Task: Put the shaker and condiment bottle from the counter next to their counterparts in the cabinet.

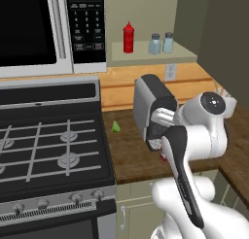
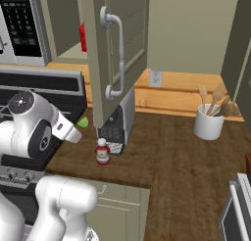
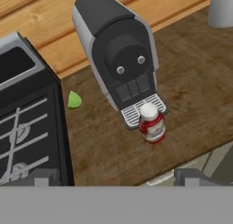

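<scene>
Hand view looks down on the wooden counter [image 3: 182, 104], where the condiment bottle [image 3: 151, 123] stands upright — red body, white label band, white cap — just in front of the drip grille of a grey-and-black coffee machine [image 3: 119, 59], touching it or nearly so. The gripper [image 3: 116, 177] hovers well above the bottle with its two dark tips spread wide apart at the bottom of the view, holding nothing. A small green lime wedge [image 3: 74, 100] lies on the counter to the left of the machine, beside the edge of the stove [image 3: 27, 127].

In the right base view the bottle [image 2: 102, 151] stands near the counter's front edge, just beside the coffee machine [image 2: 119, 122], under the open cabinet door [image 2: 120, 54]. A white pot of wooden utensils [image 2: 211, 118] stands well apart, at the back of the counter.

In the left base view the cabinet [image 1: 151, 52] shelf carries a tall red squeeze bottle [image 1: 128, 37] and, to its right, two pale-blue shakers [image 1: 161, 43] standing side by side — near each other, well apart from the squeeze bottle. The microwave [image 1: 53, 31] hangs to the left, above the stove.
</scene>
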You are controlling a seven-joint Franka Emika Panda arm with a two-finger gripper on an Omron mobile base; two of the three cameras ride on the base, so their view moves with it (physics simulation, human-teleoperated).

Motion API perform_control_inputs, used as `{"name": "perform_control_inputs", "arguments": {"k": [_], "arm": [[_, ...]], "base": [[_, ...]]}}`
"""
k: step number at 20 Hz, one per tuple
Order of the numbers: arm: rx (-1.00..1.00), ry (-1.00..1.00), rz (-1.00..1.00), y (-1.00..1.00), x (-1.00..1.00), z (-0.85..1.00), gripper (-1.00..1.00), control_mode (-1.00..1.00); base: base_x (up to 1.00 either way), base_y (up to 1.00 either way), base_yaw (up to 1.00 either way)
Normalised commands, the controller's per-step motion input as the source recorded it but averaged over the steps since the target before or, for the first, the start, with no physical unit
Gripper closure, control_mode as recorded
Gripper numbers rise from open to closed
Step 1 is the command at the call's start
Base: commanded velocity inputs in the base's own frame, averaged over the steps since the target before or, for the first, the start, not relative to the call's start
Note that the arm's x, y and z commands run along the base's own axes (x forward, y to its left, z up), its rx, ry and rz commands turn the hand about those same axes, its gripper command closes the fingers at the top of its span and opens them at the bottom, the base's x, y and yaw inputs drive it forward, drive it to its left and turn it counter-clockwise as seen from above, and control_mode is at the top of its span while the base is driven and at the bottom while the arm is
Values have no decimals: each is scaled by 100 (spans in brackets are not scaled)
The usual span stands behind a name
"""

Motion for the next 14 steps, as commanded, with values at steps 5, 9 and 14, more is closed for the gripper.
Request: {"name": "perform_control_inputs", "arguments": {"k": [5, 9, 14], "arm": [[0, 0, -18, 34, -6, -3, -100, -100], [0, 0, -33, 29, -6, 0, -100, -100], [1, 0, -41, 15, 0, 0, -100, -100]], "base": [[0, 0, 0], [0, 0, 0], [0, 0, 0]]}}
